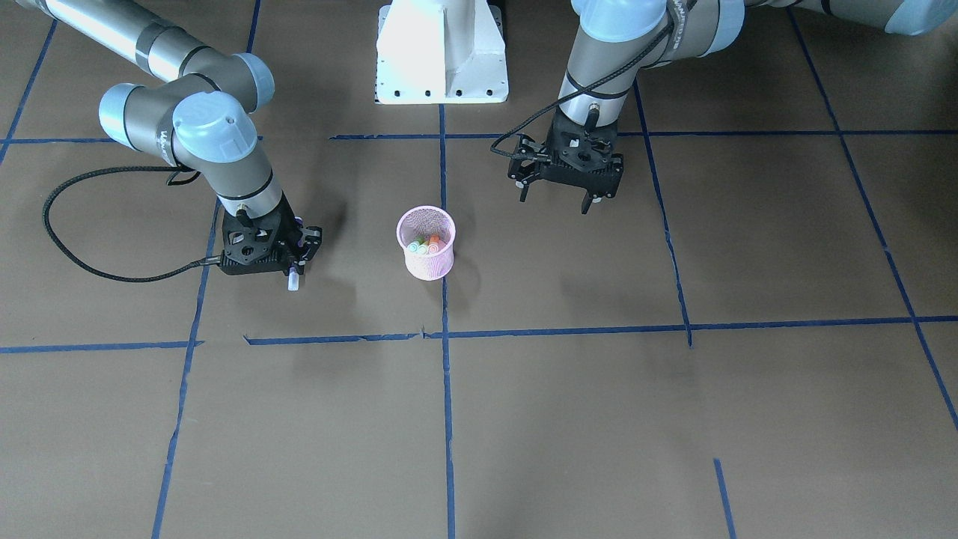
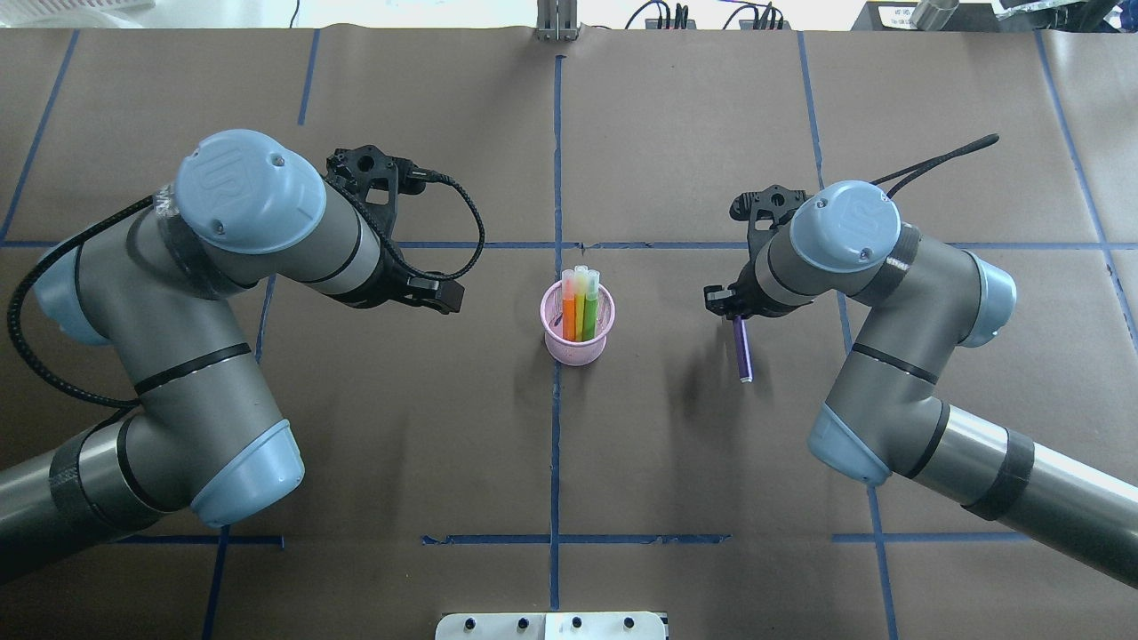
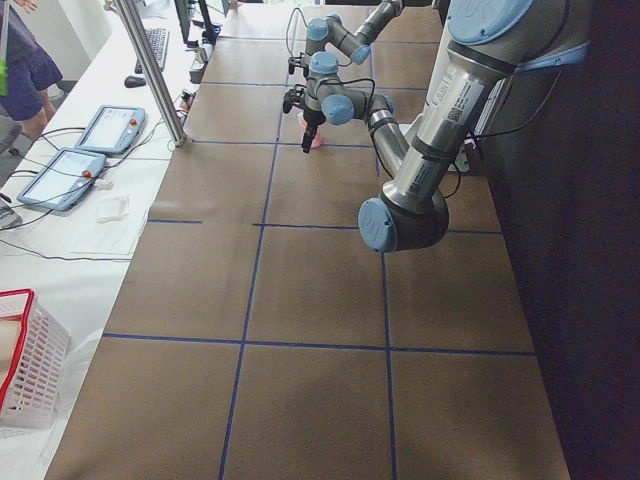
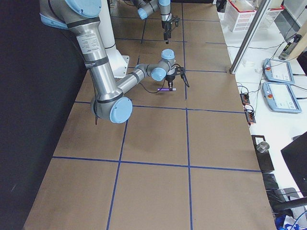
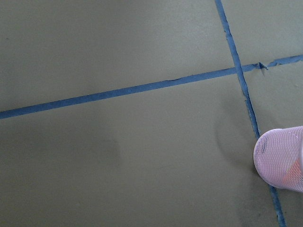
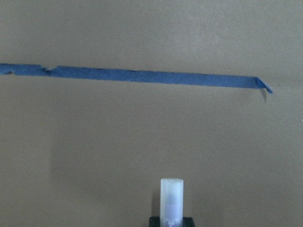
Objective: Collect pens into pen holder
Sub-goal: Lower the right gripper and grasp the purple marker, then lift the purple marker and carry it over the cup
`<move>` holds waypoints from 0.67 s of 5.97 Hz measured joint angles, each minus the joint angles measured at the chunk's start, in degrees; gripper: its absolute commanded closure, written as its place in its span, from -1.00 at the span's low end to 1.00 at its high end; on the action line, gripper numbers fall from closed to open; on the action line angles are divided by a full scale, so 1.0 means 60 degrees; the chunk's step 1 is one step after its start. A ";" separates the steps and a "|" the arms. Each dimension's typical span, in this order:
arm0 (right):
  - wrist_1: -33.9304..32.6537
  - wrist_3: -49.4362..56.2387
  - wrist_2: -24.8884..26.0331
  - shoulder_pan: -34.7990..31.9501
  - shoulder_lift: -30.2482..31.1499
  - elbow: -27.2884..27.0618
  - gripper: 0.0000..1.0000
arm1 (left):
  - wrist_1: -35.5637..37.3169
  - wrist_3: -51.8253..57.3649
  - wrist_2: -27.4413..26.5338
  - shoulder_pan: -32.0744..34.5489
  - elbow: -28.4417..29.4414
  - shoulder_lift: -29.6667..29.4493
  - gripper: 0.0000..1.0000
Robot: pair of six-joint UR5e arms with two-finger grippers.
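With the left gripper its jaws are spread and empty; near them, to the right, the pen holder is already filled with three pens. Further right, a purple pen is clenched in the right gripper, well apart from the holder. One delivery is judged left, with only flat blue tape lines seen between.

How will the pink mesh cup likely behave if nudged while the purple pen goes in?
The pen holder is thin wire mesh, so probably light and easy to slide. Its three pens lean against one side, so a nudge from the purple pen might tip it.
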State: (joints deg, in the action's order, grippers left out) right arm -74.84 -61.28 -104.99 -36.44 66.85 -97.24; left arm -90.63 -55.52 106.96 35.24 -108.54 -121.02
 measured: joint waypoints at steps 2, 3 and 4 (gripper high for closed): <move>-0.0002 -0.0805 0.2670 0.0268 0.0001 -0.1104 1.00 | 0.0003 -0.0003 -0.0011 0.0000 0.0017 0.0010 -1.00; 0.0004 -0.1512 0.4429 0.0766 -0.0147 -0.1448 1.00 | -0.0001 -0.0004 -0.0018 -0.0006 0.0061 0.0012 -1.00; 0.0007 -0.2101 0.6023 0.1264 -0.0501 -0.1593 1.00 | -0.0008 -0.0004 -0.0025 -0.0017 0.0109 0.0009 -1.00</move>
State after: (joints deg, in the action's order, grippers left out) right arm -74.80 -73.89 -68.85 -28.85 63.84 -106.80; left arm -90.68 -55.55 106.81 35.14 -107.89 -120.97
